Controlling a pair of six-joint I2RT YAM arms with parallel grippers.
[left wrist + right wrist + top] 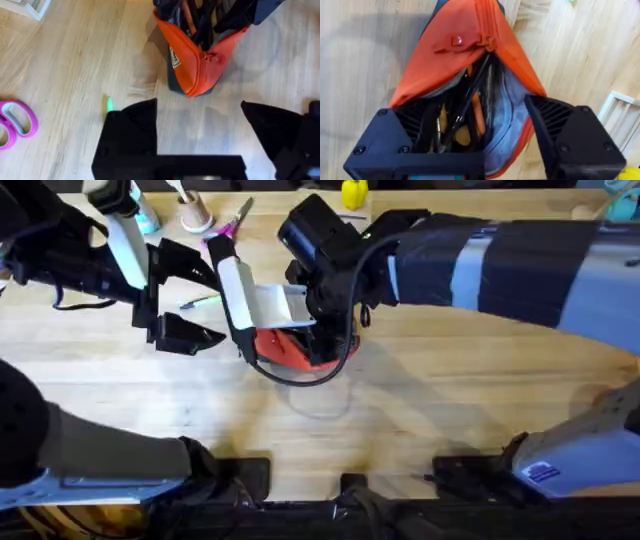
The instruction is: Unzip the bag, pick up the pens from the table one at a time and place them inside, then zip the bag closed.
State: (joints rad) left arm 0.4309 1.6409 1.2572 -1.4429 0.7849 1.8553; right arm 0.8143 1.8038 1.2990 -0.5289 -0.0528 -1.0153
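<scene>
Wood surface [420,410] under both arms. Nearest us, left gripper [200,132] spread wide, empty, green pen [109,103] beside it. Farther: right gripper [485,130] open over bag [470,60], mouth unzipped. Fabric's soft, floppy; we'd take the zipper tab [456,41].

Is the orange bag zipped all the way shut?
No, the bag gapes open in the right wrist view, with a dark pen showing inside.
</scene>
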